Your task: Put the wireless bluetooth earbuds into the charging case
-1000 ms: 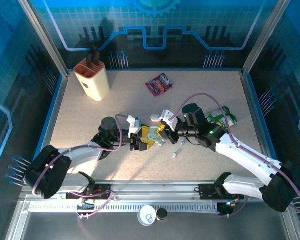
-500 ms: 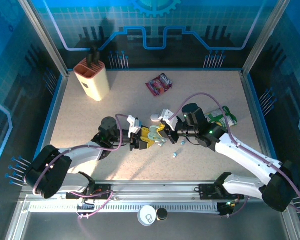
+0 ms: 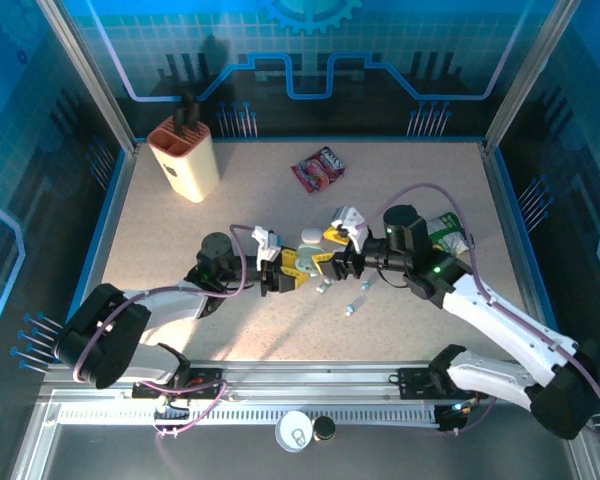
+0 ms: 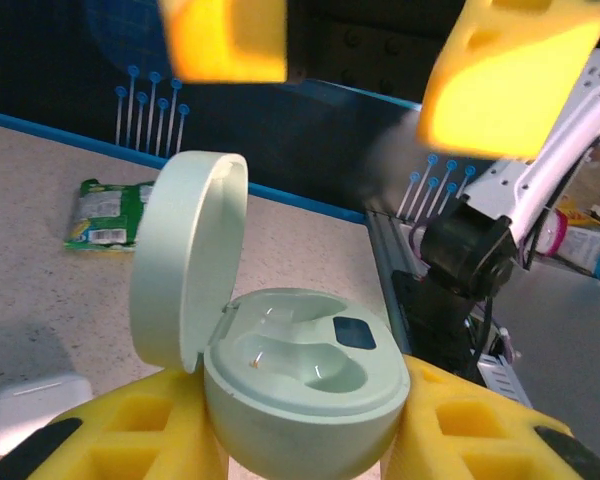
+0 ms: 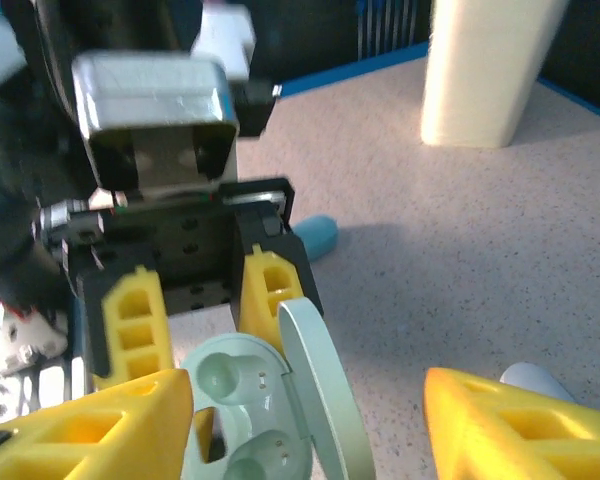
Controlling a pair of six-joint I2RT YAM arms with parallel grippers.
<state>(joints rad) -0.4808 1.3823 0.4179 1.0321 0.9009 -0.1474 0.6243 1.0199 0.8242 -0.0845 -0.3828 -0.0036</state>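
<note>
Clearly the earbuds (image 3: 352,308), loose on the table (image 3: 180,230) just right of the open case (image 4: 300,370), look light, glossy and slippery, probably best pinched gently across the body; the left gripper (image 4: 300,425) clamps the case, the right gripper (image 4: 370,60) hangs spread above it.

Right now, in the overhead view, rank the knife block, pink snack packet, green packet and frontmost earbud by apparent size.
1. knife block
2. pink snack packet
3. frontmost earbud
The green packet is partly hidden by the right arm, so it can't be ranked against the snack packet.
</note>
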